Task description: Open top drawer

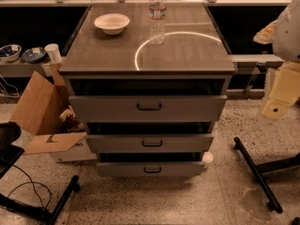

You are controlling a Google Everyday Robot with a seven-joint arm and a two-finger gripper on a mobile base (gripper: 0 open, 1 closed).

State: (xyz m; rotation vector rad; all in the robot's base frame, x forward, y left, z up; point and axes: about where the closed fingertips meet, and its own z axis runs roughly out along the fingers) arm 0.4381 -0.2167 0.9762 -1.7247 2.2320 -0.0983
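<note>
Far left of the cream-coloured gripper (279, 100): open brown cardboard box (40, 108) on the floor, clear of drawer travel. Nearer on its left: wide grey metal top drawer (187, 109), small dark centre handle (149, 107), front seemingly drawn slightly out. Gripper at far right, well apart from the handle, probably not yet engaged; empty, opening not discernible.

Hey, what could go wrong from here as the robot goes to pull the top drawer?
1. The tool hangs right of the cabinet, away from the top drawer. The middle drawer and bottom drawer carry similar handles, so it might catch the wrong one.
2. The water bottle stands upright on that cabinet; a jerky pull could topple it.
</note>
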